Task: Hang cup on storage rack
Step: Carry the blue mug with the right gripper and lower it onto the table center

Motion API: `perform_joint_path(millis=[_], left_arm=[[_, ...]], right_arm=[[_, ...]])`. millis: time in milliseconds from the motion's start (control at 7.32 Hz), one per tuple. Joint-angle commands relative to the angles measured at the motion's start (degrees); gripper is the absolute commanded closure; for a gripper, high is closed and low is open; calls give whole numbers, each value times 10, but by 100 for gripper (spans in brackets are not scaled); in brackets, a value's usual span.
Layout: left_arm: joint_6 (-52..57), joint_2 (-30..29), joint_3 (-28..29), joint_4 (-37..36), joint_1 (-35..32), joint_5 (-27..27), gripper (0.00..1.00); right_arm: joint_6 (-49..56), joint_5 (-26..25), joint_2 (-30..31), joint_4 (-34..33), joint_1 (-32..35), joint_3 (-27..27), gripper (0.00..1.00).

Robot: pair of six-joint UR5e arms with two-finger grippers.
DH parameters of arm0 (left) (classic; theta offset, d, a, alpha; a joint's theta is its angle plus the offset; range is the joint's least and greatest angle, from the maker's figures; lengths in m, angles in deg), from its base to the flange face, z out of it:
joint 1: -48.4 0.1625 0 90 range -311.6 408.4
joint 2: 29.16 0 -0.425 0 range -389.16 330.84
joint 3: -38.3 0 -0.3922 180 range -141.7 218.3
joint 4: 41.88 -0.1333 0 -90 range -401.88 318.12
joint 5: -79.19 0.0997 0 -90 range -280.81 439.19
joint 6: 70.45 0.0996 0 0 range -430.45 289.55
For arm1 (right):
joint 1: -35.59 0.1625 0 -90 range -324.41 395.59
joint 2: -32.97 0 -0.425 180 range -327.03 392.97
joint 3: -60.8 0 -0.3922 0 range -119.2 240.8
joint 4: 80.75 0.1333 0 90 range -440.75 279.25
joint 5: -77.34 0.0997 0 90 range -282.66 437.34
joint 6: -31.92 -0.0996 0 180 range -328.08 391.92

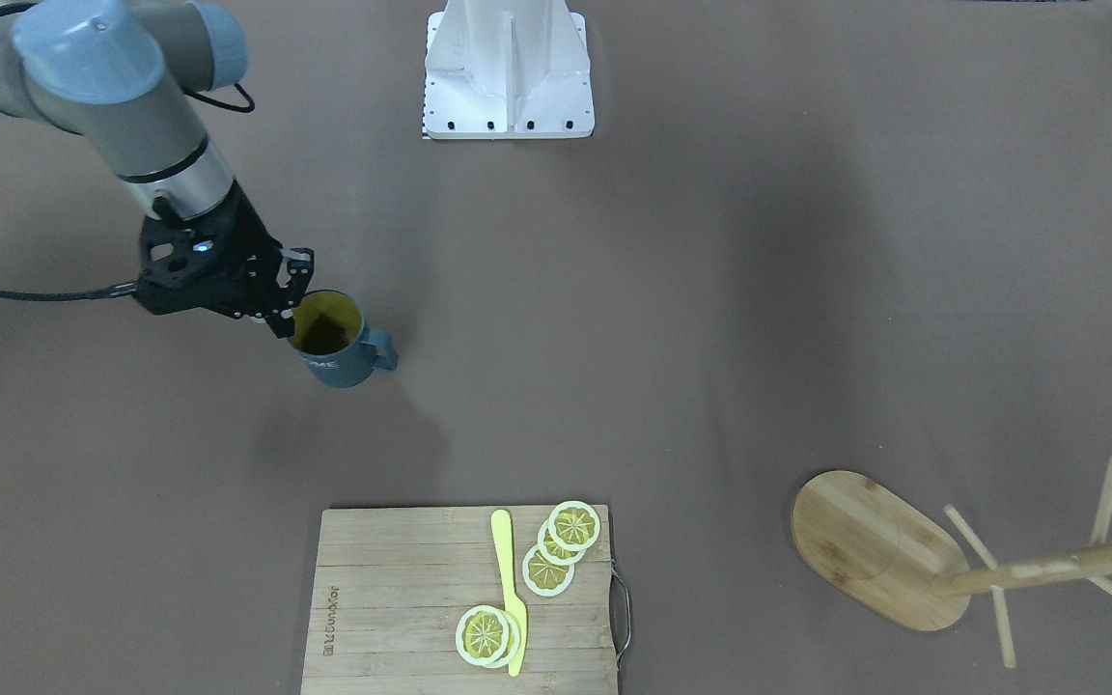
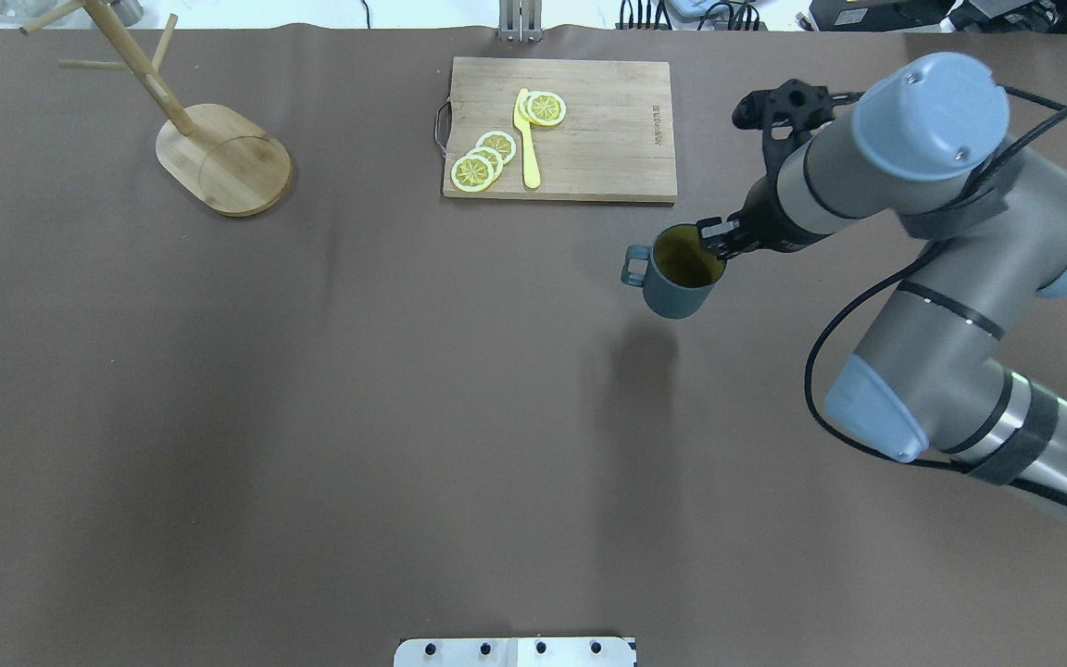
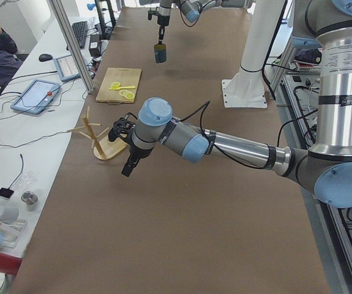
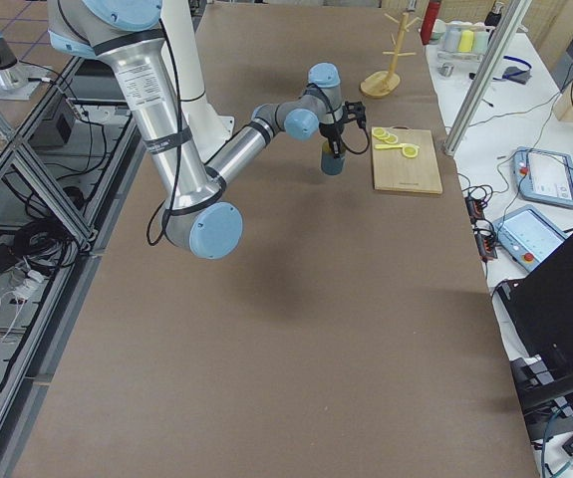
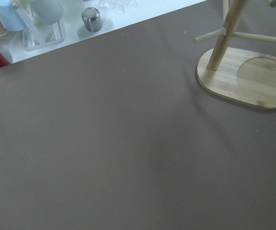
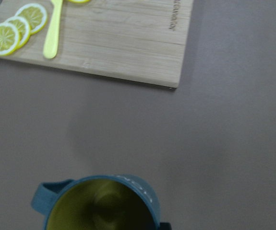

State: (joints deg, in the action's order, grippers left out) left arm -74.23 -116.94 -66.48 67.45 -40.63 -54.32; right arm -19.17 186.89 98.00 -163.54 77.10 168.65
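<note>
We log: right end effector [image 2: 715, 243] clamped on cup [image 2: 675, 298] rim, lifted off desk [image 2: 404, 417], overhead frame centre-right | storage rack [image 2: 223, 162] upper left | left end effector [image 3: 128, 166] opening: cannot tell.

One cup [image 2: 672, 298] sits right of centre in the overhead view. One rack [image 2: 223, 162] stands at upper left. One board [image 2: 608, 139] at top centre carries five lemon slices [image 2: 472, 172] and one yellow knife [image 2: 527, 148]. Two arms [image 2: 941, 278] work over the desk [image 2: 357, 417].

Robot lab: aluminium framing [image 3: 71, 43], operator tablets [image 3: 38, 95]
</note>
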Motion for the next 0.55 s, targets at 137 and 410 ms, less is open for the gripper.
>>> perform_joint_path(millis=[137, 410], left_arm=[[0, -1, 8, 0, 1, 0, 0], [0, -1, 14, 0, 1, 0, 0]], right_arm=[[30, -121, -68, -17, -140, -18, 100], [30, -125, -118, -35, -156, -40, 100]])
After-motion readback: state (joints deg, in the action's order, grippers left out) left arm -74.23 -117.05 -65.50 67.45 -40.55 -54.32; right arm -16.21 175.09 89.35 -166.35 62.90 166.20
